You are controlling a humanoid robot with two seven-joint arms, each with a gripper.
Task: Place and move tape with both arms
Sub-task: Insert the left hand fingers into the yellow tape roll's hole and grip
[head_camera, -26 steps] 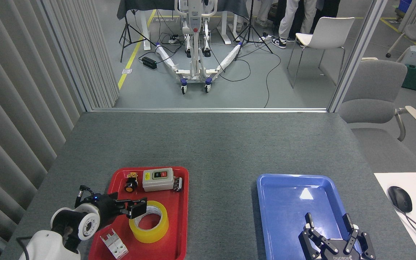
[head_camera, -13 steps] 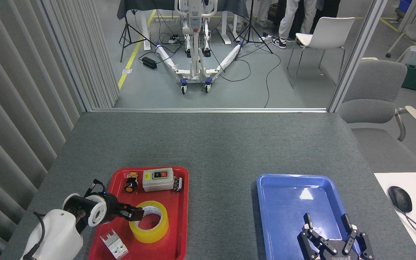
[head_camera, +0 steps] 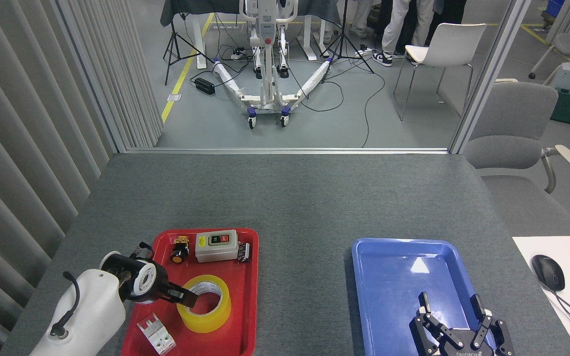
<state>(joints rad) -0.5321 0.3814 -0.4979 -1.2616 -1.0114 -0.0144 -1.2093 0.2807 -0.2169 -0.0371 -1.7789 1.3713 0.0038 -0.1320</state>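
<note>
Tape (head_camera: 204,303) flat in red tray (head_camera: 245,316), near edge; left gripper (head_camera: 186,296) at rim, jaw state indiscernible; right gripper (head_camera: 455,316) spread, empty; likely light, stiff, slick — pinch through core wall.

The tape (head_camera: 204,302) is a wide roll of translucent yellow with a white printed core. It lies flat, hole upward, in the near-left red tray (head_camera: 245,296).

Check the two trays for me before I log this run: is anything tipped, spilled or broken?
Nothing stands out. The tape lies flat in the red tray with the switch box and small parts; the blue tray holds nothing.
</note>
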